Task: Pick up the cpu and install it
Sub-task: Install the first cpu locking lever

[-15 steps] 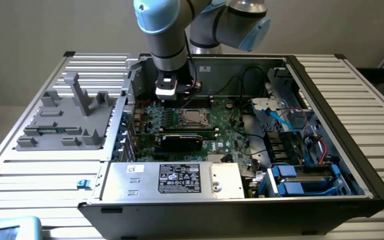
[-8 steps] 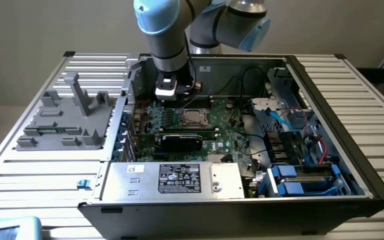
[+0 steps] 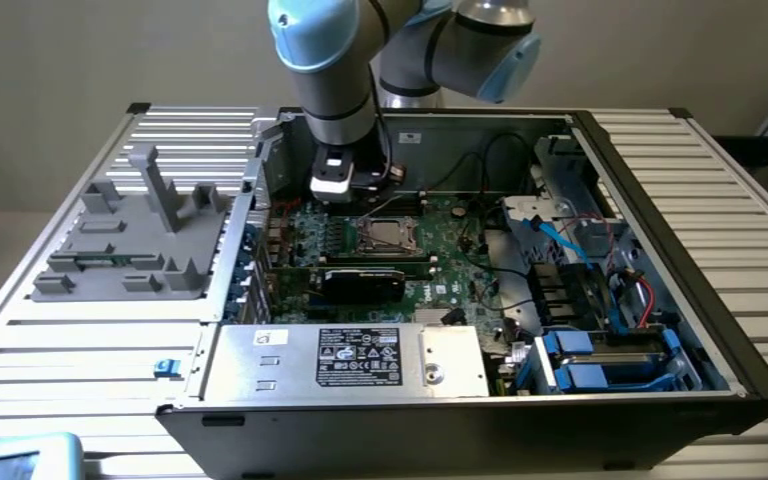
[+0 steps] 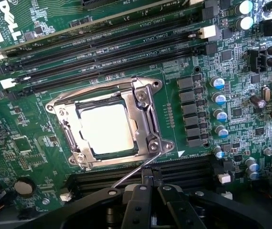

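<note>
In the motherboard (image 4: 26, 148) socket, the cpu (image 4: 108, 128) already sits flat under the metal load plate (image 4: 145, 112), so I'd say we're at the latching step. Gripper (image 4: 150, 181) is fully closed, with nothing visibly held. Its tips are right at the thin wire socket lever (image 4: 131, 175); contact unclear. Working that lever calls for steady pressure without slipping off.

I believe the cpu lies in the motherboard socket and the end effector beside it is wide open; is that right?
Not quite: the wrist view shows the end effector shut, not open. The cpu does lie in the motherboard socket beside it.
</note>
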### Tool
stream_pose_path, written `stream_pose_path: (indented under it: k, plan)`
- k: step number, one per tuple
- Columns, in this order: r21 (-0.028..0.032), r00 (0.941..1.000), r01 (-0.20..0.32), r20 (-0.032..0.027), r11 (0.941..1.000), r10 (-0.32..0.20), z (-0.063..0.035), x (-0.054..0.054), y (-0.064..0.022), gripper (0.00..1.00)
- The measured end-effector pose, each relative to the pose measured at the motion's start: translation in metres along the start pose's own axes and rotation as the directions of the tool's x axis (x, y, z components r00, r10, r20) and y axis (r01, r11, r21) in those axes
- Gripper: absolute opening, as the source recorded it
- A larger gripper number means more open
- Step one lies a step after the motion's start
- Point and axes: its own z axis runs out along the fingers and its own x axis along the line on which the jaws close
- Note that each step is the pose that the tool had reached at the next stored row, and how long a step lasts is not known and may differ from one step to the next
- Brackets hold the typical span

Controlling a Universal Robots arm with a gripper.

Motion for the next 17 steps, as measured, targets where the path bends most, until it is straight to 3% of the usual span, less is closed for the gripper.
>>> stream_pose_path:
  k: [17]
  plan:
    - [-0.0029,0.9993,-0.035,-0.0111,0.9994,0.035,0.0072,0.0051,0.0007,0.11]
